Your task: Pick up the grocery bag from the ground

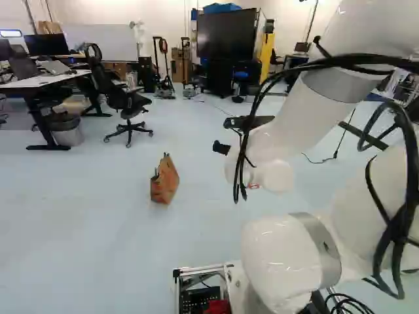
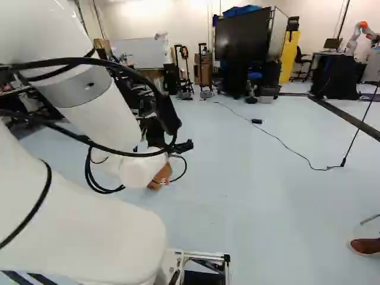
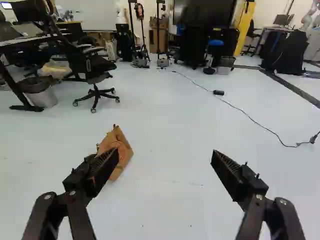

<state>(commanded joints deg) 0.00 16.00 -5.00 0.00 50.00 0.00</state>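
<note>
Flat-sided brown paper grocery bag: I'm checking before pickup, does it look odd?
Nothing stands out: the bag sits on the pale floor, with no spill or tear visible; whether it leans, I can't tell.

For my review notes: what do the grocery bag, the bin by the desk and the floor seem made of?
Bag: probably matte brown paper, going by its stiff, angular sides; coarse cloth isn't ruled out.
Bin: smooth light grey, plastic or painted metal; the look doesn't settle which.
Floor: hard, perhaps coated concrete or vinyl, given the even, pale, seamless surface.
</note>
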